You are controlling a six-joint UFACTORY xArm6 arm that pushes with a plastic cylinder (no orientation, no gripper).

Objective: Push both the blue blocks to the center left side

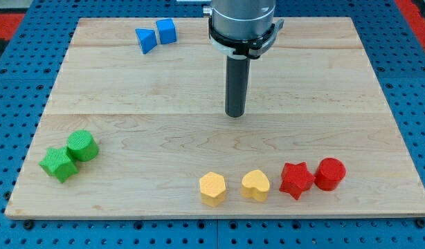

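Two blue blocks sit touching near the view's top left of the wooden board: a blue triangular block and a blue cube just to its right. My tip rests on the board near the middle, well below and to the right of both blue blocks, touching no block.
A green star block and a green cylinder sit at the bottom left. A yellow hexagon block and a yellow heart block sit at the bottom middle. A red star block and a red cylinder sit at the bottom right.
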